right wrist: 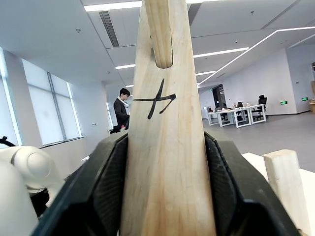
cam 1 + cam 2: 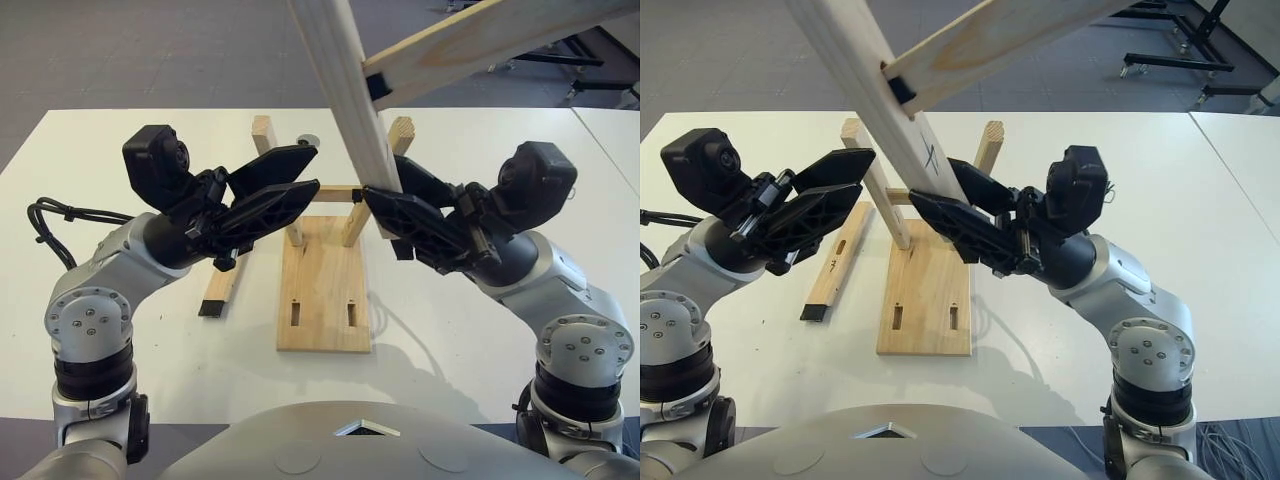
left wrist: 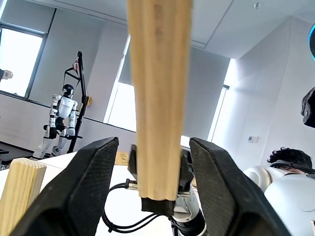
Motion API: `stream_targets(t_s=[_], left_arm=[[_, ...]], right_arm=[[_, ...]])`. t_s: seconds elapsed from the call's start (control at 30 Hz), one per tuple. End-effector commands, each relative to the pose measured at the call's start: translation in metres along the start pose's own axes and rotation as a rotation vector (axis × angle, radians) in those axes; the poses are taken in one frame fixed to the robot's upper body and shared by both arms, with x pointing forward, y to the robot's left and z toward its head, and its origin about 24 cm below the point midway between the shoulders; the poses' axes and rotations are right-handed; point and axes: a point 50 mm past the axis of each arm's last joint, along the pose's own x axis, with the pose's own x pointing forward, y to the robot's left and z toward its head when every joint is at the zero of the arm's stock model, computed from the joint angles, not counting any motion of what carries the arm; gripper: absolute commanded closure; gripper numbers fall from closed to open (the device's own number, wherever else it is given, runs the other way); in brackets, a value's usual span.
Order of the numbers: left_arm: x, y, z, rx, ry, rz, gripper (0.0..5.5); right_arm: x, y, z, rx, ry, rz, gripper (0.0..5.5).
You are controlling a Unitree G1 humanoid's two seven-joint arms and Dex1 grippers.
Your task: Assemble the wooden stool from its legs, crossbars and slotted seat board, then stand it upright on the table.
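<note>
Stool leg (image 2: 865, 70), crossbar attached, hangs tilted above the seat board (image 2: 925, 300) on the table (image 2: 1200, 180), clenched in the right gripper's (image 2: 932, 183) jaws. The left gripper's (image 2: 865, 172) jaws gape. Lowered crooked, it could jam or topple the seated legs (image 2: 885, 205).

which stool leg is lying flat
The loose leg left of the seat board; two stand in it, one is held by the right end effector.
</note>
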Motion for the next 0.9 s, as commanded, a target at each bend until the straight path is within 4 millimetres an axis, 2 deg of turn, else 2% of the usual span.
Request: stream_targets(t_s=[0.03, 0.2, 0.4, 0.57, 0.9], left_arm=[[0.004, -0.001, 0.004, -0.031, -0.042, -0.022, 2.25], [0.006, -0.005, 0.008, -0.086, -0.082, -0.043, 1.55], [0.008, -0.004, 0.000, -0.120, 0.029, -0.031, 1.51], [0.010, -0.007, -0.001, -0.117, 0.043, -0.036, 1.51], [0.007, -0.011, -0.004, -0.115, 0.023, -0.063, 2.99]], right_arm=[[-0.005, 0.000, -0.008, 0.027, 0.017, 0.006, 3.45], [-0.007, 0.001, -0.016, 0.039, 0.039, 0.016, 3.45], [-0.003, 0.001, -0.026, 0.041, 0.069, 0.029, 3.45], [0.002, 0.000, -0.029, 0.028, 0.125, 0.035, 3.45], [0.001, -0.004, -0.023, -0.001, 0.139, 0.034, 3.45]])
